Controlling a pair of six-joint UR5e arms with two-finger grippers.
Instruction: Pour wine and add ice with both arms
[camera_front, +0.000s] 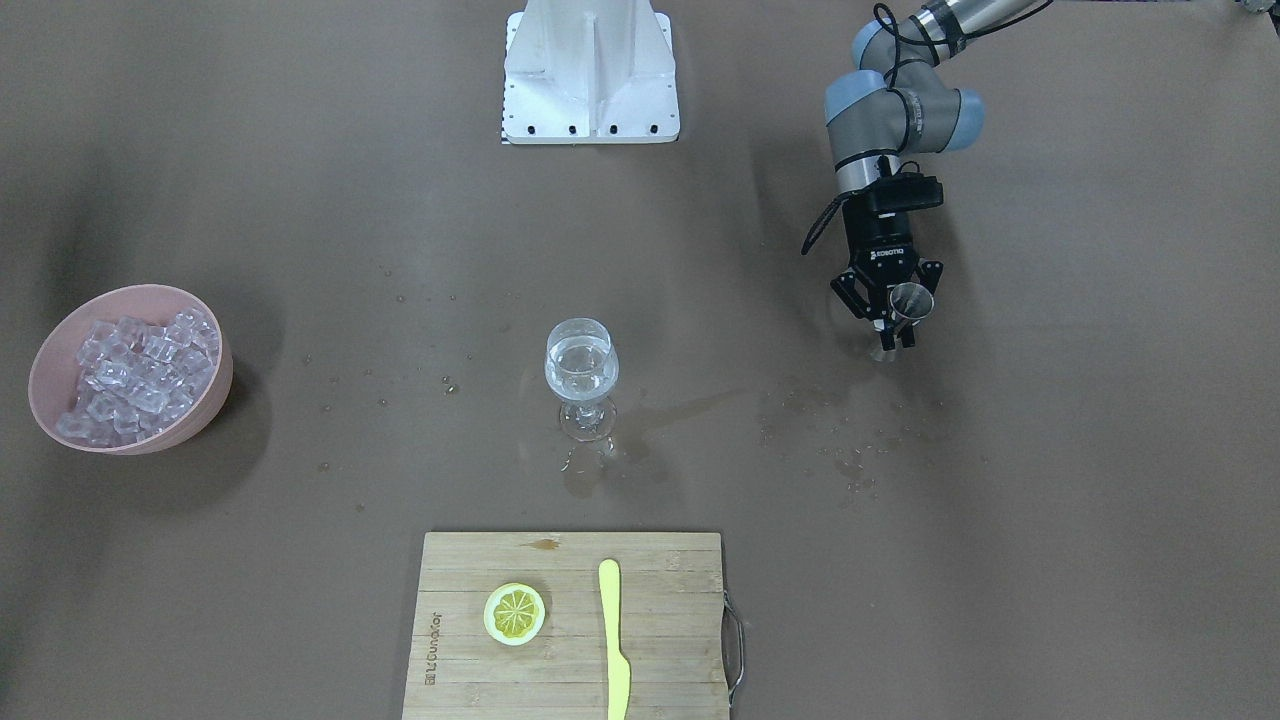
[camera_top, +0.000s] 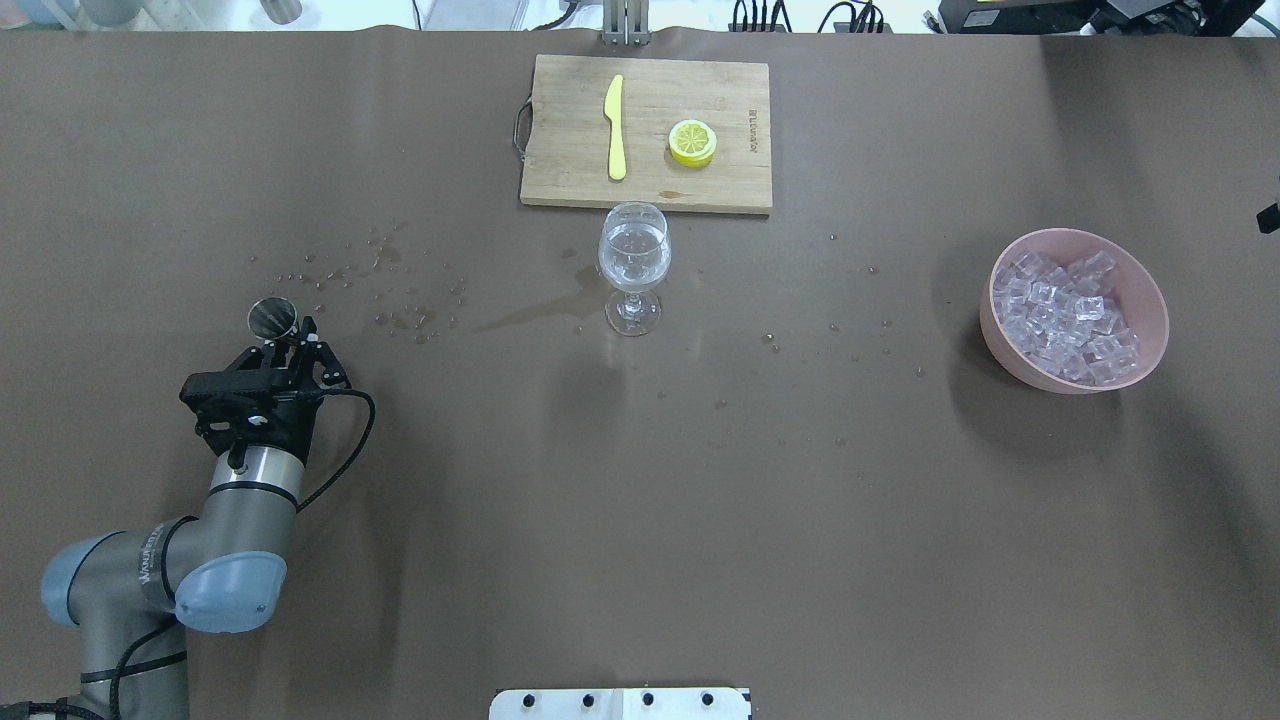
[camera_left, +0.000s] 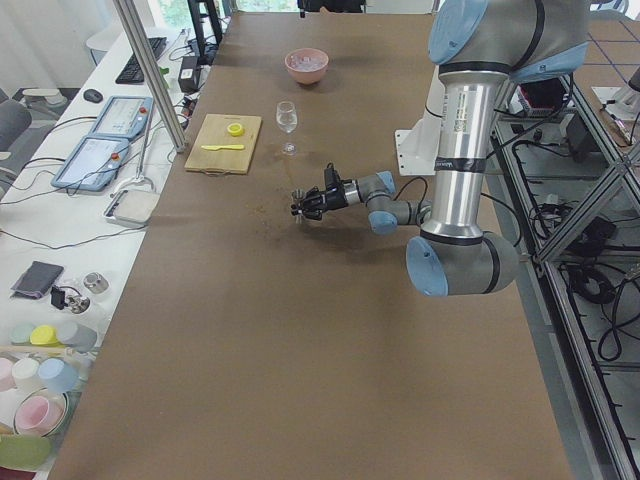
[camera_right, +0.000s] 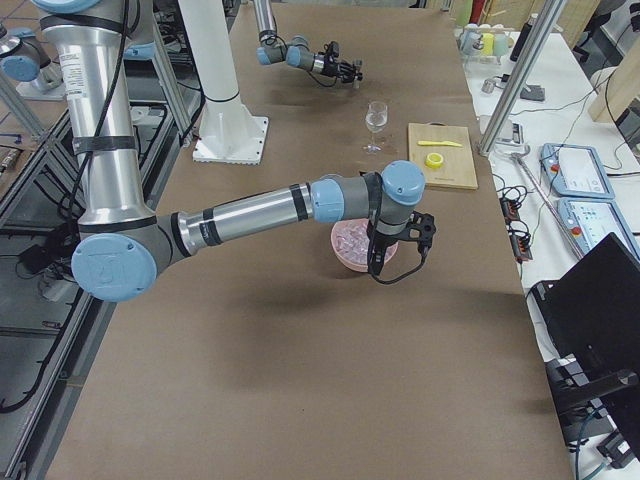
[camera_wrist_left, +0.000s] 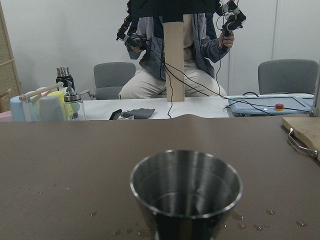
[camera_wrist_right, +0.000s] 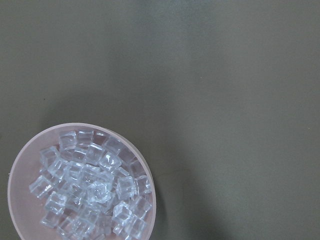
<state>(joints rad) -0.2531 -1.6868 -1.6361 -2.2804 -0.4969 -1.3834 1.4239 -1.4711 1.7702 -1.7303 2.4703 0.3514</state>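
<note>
**Holdings at the table, both grippers**

- My left gripper (camera_top: 287, 338): lower left of the overhead view. Its fingers were closed on the foot of a small steel cup (camera_top: 272, 318), which stood upright with its mouth up (I could not tell whether anything lay inside).
- My right gripper (camera_right: 379, 258): centre of the right-side view, hanging over the pink bowl (camera_top: 1150, 300). Its fingers stood wide open.
- The wine (camera_top: 633, 250): clear liquid in a stemmed glass (camera_top: 634, 318), upper centre of the overhead view, just below the cutting board (camera_top: 560, 150).
- The ice (camera_top: 1065, 310): heaped in the pink bowl, at the right of that view.
- On the board: a yellow knife (camera_top: 615, 128) and a lemon slice (camera_top: 692, 142).
- Droplets (camera_top: 400, 300): scattered over the brown table (camera_top: 640, 500) between cup and glass.
</note>
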